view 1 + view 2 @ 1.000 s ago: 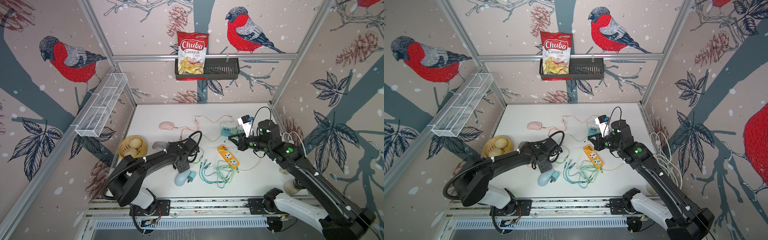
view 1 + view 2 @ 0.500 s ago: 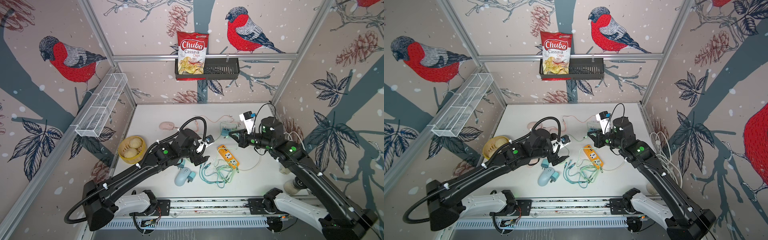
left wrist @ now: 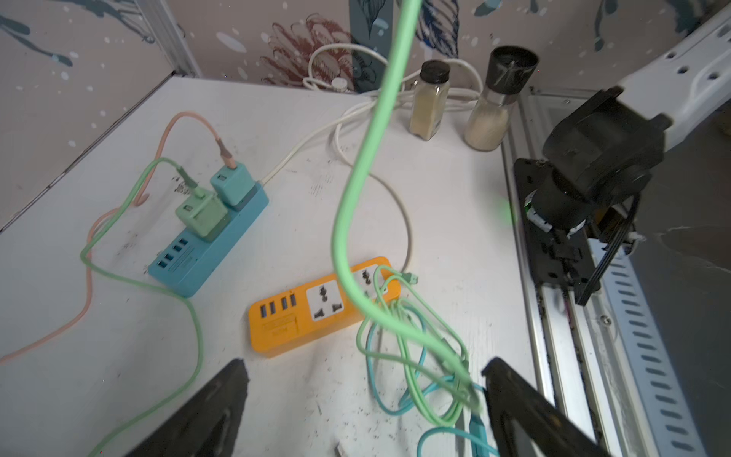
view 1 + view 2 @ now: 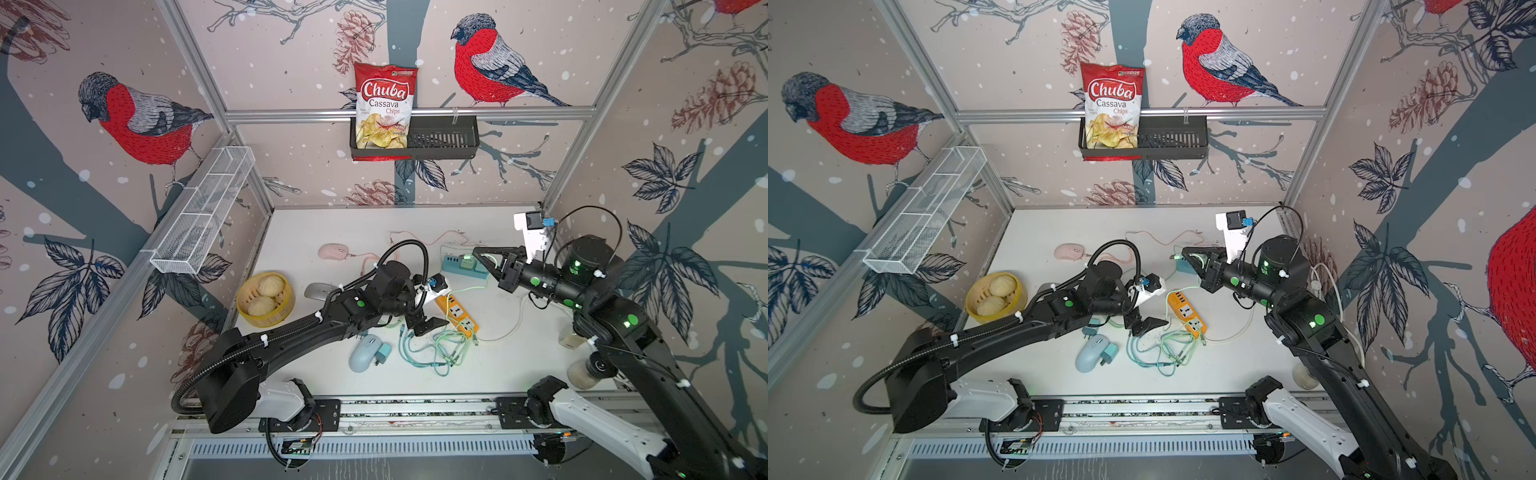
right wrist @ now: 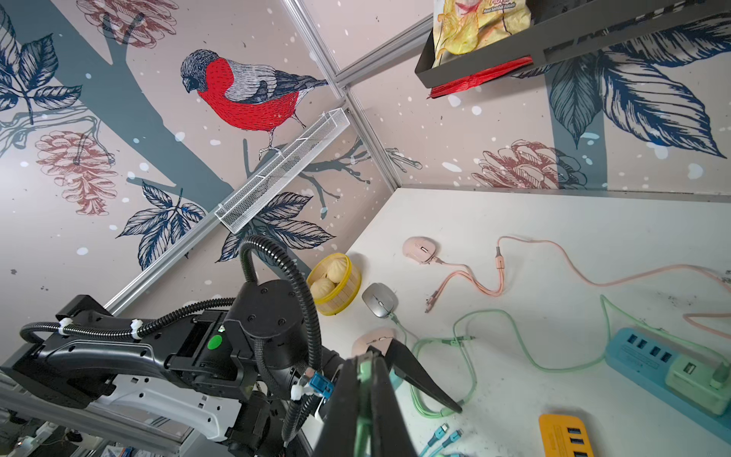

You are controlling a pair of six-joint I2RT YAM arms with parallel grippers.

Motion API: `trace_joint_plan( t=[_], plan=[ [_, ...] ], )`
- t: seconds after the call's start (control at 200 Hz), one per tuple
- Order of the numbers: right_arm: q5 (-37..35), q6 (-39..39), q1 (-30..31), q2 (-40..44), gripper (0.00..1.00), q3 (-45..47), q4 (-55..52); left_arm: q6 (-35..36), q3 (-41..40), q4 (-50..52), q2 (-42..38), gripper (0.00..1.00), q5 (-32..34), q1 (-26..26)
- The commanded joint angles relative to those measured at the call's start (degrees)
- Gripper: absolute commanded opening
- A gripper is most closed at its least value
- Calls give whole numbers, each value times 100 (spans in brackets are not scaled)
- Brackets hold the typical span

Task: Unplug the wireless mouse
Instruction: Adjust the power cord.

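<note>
A grey wireless mouse [image 5: 379, 300] lies on the white table next to the steamer, with a green cable [image 5: 459, 340] running into its front. In both top views the mouse [image 4: 316, 289] [image 4: 1044, 287] is half hidden behind my left arm. My right gripper [image 5: 368, 356] [image 4: 477, 251] is raised above the blue power strip, shut on a green cable [image 3: 356, 198] that climbs from the tangle. Well above the cable tangle, my left gripper [image 3: 364, 364] [image 4: 424, 326] [image 4: 1144, 326] is open and holds nothing.
A blue power strip [image 3: 209, 253] with two chargers and an orange strip [image 3: 316, 304] lie mid-table beside tangled cables [image 4: 436, 349]. Also here are a pink mouse [image 4: 332, 251], a light blue mouse [image 4: 365, 352], a bun steamer [image 4: 266, 299] and two jars [image 3: 429, 103] at the right edge.
My left arm has swung from beside the grey mouse to the right, over the cable tangle, its gripper still open. The right gripper has risen with the green cable.
</note>
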State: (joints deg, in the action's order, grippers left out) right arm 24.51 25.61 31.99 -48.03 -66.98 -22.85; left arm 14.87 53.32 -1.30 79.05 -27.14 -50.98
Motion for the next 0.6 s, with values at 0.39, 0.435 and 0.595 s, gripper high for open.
trace_joint_plan(
  t=[0.39, 0.435, 0.595],
  plan=[
    [-839, -351, 9, 280, 0, -556, -538, -32, -302, -278, 539, 63, -577, -184],
    [-953, -388, 9, 315, 0, -611, -591, -62, -394, -401, 559, 49, -652, -184],
    [-1060, -416, 9, 346, 0, -613, -689, -177, -367, -696, 597, 0, -709, -184]
  ],
)
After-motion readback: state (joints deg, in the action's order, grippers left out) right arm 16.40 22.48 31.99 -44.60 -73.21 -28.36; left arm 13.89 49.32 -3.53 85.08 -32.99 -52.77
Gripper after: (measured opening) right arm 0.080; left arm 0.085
